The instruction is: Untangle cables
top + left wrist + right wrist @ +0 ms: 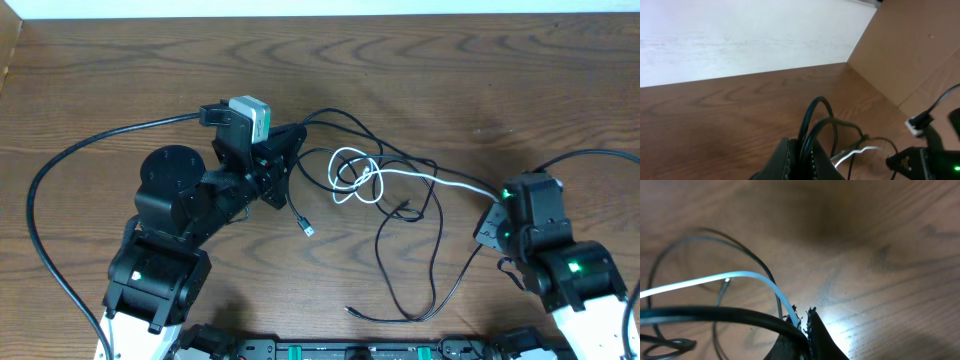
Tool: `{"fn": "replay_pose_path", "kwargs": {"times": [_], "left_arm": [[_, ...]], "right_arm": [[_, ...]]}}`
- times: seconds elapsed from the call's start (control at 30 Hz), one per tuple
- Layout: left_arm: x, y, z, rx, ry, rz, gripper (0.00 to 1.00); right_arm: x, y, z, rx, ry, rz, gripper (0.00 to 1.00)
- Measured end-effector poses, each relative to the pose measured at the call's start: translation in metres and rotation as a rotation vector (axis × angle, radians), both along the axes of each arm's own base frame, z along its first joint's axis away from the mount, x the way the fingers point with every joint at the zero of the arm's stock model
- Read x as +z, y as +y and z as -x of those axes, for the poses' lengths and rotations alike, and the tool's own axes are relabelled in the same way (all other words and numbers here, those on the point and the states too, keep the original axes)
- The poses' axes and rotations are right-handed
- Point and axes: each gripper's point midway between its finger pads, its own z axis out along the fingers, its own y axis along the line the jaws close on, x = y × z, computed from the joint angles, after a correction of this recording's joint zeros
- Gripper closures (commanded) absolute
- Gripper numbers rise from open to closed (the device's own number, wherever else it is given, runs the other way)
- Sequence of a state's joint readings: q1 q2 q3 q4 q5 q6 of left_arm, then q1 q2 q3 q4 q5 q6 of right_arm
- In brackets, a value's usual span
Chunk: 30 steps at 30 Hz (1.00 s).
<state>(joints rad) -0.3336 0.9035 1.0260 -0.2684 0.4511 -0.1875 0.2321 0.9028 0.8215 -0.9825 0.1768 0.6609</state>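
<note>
A: Right gripper first: spread or pressed together?

B: Pressed together, pinching the thin white smooth cord right at the dark fingertips. One of the thin black glossy cords running into the same pinch from the left; hard to tell whether clamped too.

A: And the left gripper?

B: Closed as well. Dark pads nipping bends of the black cords, arching up out of the tips.

A: Between the two arms?

B: A loose tangle on the brown wood-grain table. White cord curled in small overlapping loops near the left fingers, then stretched almost straight across to the right fingers. Black cords in wider, slack loops around and across it. One small metal-tipped plug lying free just beside the left gripper, another cord end near the front edge.

A: Farther off?

B: Thick black wire sweeping out from the left arm in a broad arc. Flat white wall beyond the table's far edge.
</note>
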Motion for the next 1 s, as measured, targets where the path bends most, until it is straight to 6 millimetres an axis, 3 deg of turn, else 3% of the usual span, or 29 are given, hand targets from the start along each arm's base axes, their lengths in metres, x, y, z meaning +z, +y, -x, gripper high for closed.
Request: {"fn": "replay_pose_path", "kwargs": {"times": [0.17, 0.43, 0.73, 0.83, 1.0], "left_arm": [[-0.014, 0.001, 0.003, 0.000, 0.059, -0.020, 0.92], [-0.048, 0.001, 0.001, 0.028, 0.244, -0.007, 0.92], [-0.099, -0.007, -0.024, 0.113, 0.535, 0.079, 0.92], [-0.114, -0.009, -0.030, 0.154, 0.631, 0.123, 0.92], [-0.125, -0.014, -0.043, 0.202, 0.713, 0.195, 0.92]], "right_arm": [[0.038, -0.002, -0.008, -0.019, -0.169, -0.024, 0.97], [0.063, -0.001, -0.010, -0.058, -0.293, -0.090, 0.95], [0.064, 0.019, -0.010, 0.002, -0.283, -0.193, 0.83], [0.056, 0.029, -0.001, 0.036, -0.229, -0.235, 0.74], [0.041, 0.034, 0.016, 0.051, -0.128, -0.260, 0.69]]}}
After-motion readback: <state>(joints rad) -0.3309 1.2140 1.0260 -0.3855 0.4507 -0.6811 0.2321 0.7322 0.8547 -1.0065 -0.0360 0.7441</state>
